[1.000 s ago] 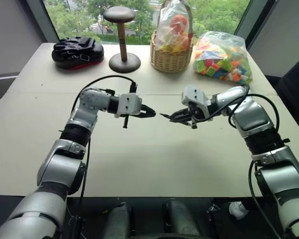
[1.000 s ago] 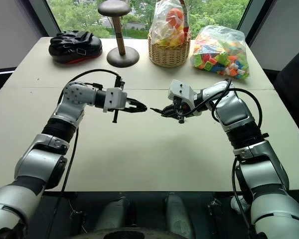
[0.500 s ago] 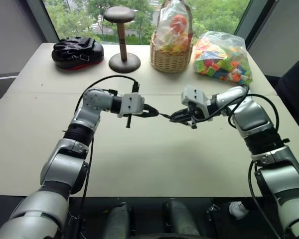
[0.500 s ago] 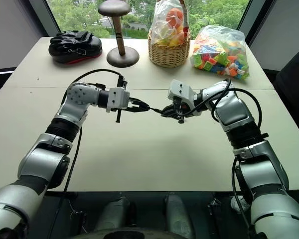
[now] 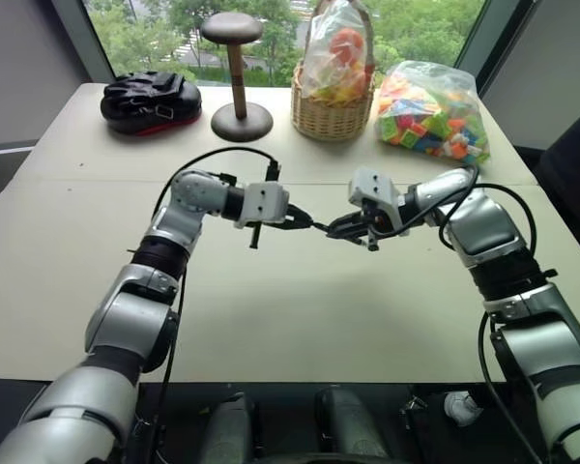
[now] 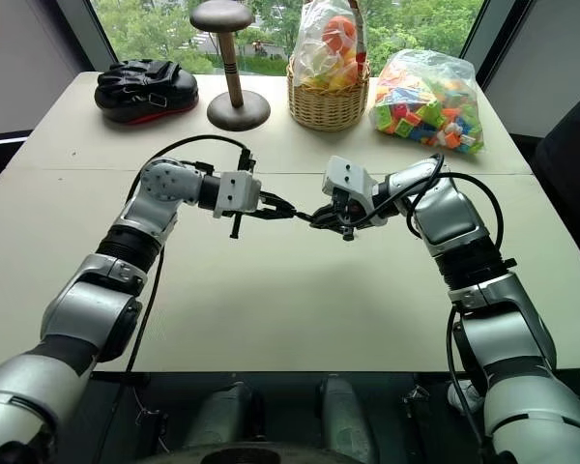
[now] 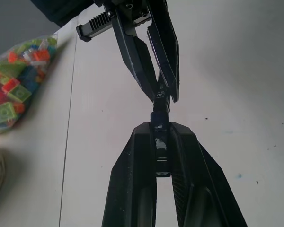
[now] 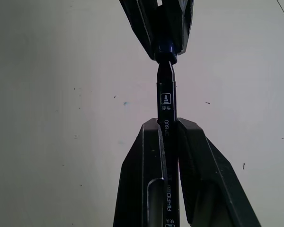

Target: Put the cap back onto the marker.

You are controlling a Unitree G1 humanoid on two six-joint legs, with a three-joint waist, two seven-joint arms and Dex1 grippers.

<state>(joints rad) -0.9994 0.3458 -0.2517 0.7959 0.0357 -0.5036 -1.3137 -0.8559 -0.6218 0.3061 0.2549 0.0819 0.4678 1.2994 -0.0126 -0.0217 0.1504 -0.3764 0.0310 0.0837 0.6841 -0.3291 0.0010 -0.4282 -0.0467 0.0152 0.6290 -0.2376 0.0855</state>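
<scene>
- Above the middle of the table [image 5: 300,319], the two grippers meet nose to nose, each arm bent inward so that both held pieces lie on one line and can slide together.
- Left gripper [image 7: 160,142]: fingers pinch the cap [image 7: 161,150], which lies lengthwise between them with its open end facing the other arm.
- Right gripper [image 8: 166,135]: fingers pinch the marker [image 8: 166,106] by its barrel, leaving the front end free so it can enter the cap.
- From the right wrist view, the marker's tip reaches into the cap held in the left gripper; how deep it sits I cannot tell. I judge the cap not yet pushed home, since a stretch of bare barrel shows between the two grippers.
- Both pieces are held clear of the table, so nothing can knock them out of line.
- Along the far edge stand the containers: a wicker basket [image 5: 332,114] holding a clear bag of orange and yellow items, and beside it a clear bag [image 5: 433,111] full of coloured bricks.
- A wooden stand [image 5: 239,92] and a black object [image 5: 150,101] sit well apart to the left.
</scene>
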